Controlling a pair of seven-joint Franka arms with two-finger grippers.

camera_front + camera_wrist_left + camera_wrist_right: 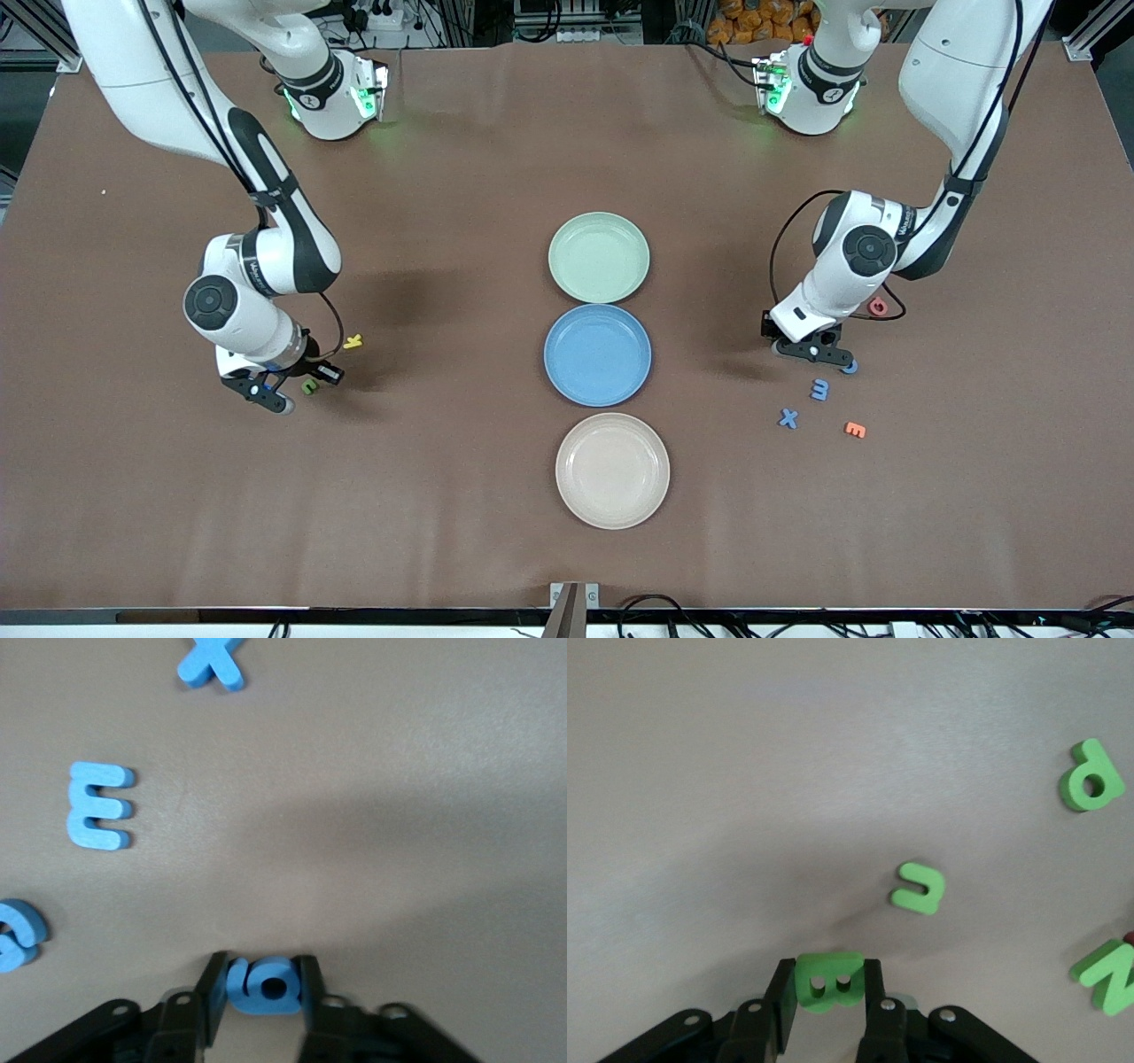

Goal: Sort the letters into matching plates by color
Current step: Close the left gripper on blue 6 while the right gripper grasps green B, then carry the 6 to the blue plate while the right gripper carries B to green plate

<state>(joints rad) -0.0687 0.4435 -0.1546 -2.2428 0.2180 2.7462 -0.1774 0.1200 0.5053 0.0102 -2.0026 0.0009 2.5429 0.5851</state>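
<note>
A brown table is shown from above, with two white robot arms reaching in from the top edge. Down the middle, three plates are lined up: a pale green plate farthest from the camera, a blue plate just beside it, and a cream plate nearest the camera. All three are seen empty, so no sorting appears to have been completed.

Toward the left arm's end of the table, the left gripper is lowered to the surface, its fingers closing on a rounded blue letter. Other blue letters are left loose on the table nearby: an E, an X, and a third cut off at the edge of the wrist view. An orange letter and a red letter also lie near this arm.

Toward the right arm's end, the right gripper is closed on a green letter B. A small green letter, a rounded green letter and a green N are spread on the table close by. A yellow letter lies near this arm as well.

For the step in hand, each letter, once held, is best lifted straight up, so that neighbours are not dragged along, then carried over the plate of matching colour and released low, near the plate's centre.
</note>
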